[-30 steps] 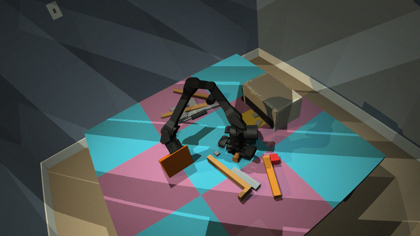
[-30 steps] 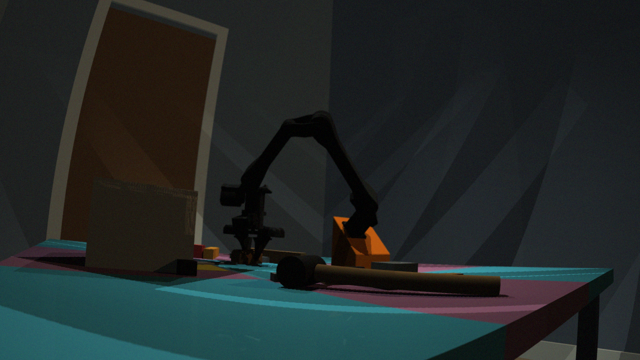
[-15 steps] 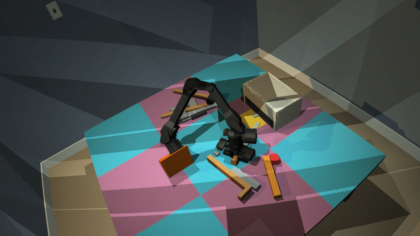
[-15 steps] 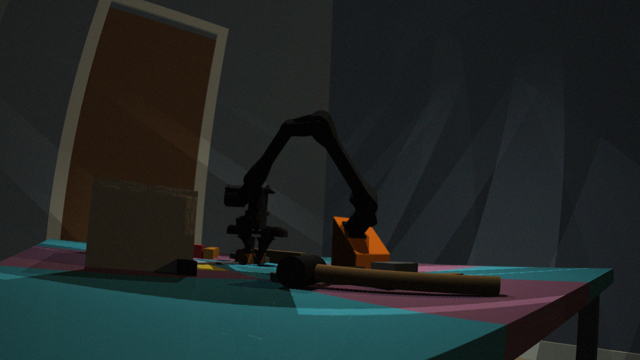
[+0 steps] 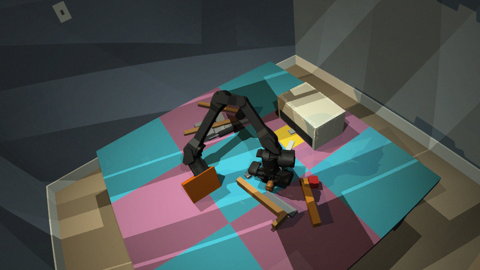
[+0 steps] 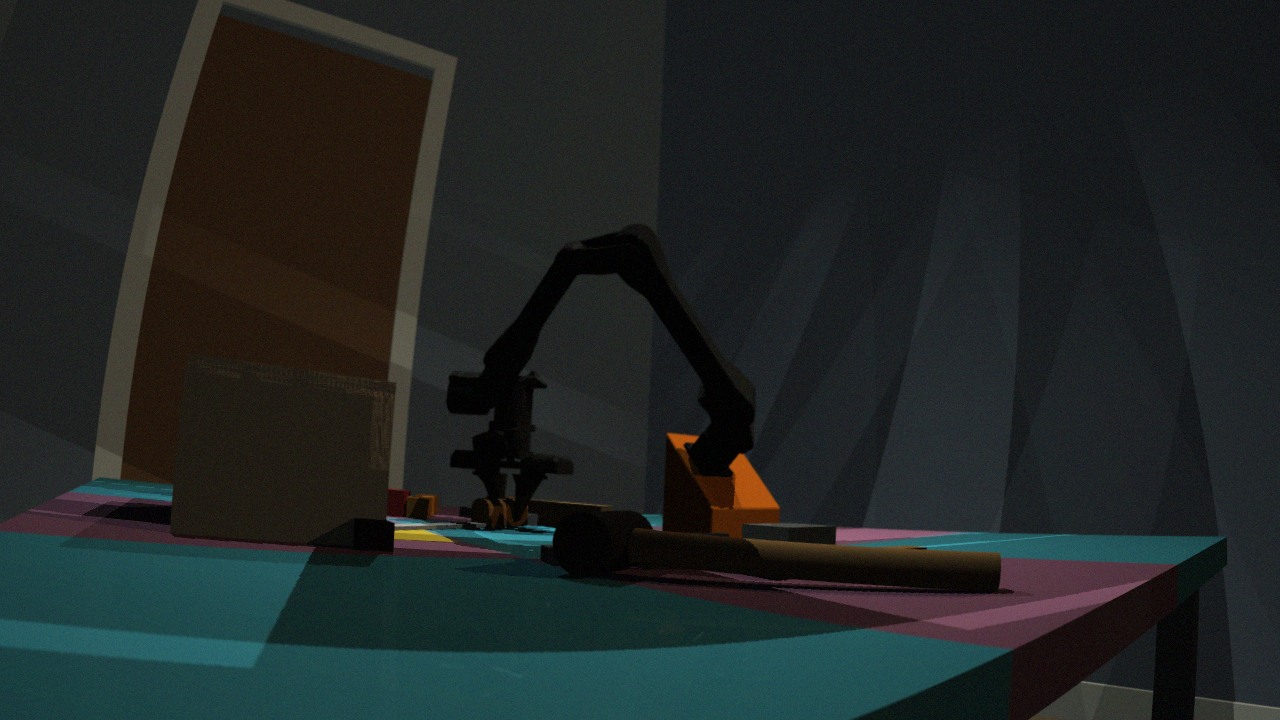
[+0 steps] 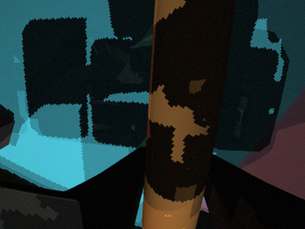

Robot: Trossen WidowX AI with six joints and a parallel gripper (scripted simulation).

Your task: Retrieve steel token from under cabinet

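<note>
My gripper is shut on the round wooden handle of a tool, low over the table. The tool's pale flat end lies over the lower edge of the yellow marked area. A small flat grey token lies at the cabinet-side edge of that area; I cannot tell if it is wholly inside. A gap shows between it and the tool's end. The pale cabinet stands just beyond. The tool's middle is hidden beneath my arm.
A red cube and a wooden bar lie right of my gripper. An L-shaped wooden piece and a grey bar lie in front. A small grey block is left. A mallet lies near other pieces behind my arm.
</note>
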